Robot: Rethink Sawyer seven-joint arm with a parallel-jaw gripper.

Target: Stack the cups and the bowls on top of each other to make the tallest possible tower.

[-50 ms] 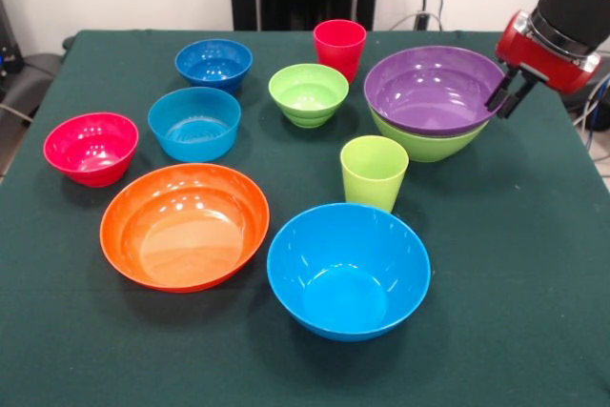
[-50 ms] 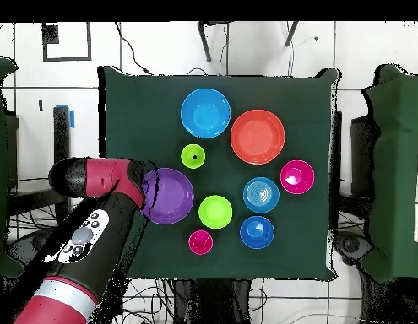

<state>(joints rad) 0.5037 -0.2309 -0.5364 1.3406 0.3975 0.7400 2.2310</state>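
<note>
The gripper (image 1: 505, 94) is hanging at the rim of the purple bowl (image 1: 434, 88), its two dark fingers showing a narrow gap between them, pinched on the rim. One finger is sitting inside the rim and the other is outside it.

The purple bowl is resting nested in the large lime-green bowl (image 1: 424, 145), and together they are forming the tower, just beside the gripper. The red cup (image 1: 339, 47) is standing on the table (image 1: 534, 293) beyond the tower, apart from it and not inside it. The lime-green cup (image 1: 373, 171) is standing near the tower, on its side away from the gripper. The small lime-green bowl (image 1: 308, 93), small light blue bowl (image 1: 194, 122), dark blue bowl (image 1: 213, 64) and pink-red bowl (image 1: 91, 147) are lying well apart from the gripper, as are the large orange bowl (image 1: 185, 224) and large light blue bowl (image 1: 348, 269).

Risks, as judged: the fingers are pinched on the rim, so a sideways move is likely to shove the two-bowl stack or tip the purple bowl out of its seat. The glossy, sloped walls are offering poor purchase, so a pinch on the rim may slip. A cup carried in off-centre may topple on the curved floor.
</note>
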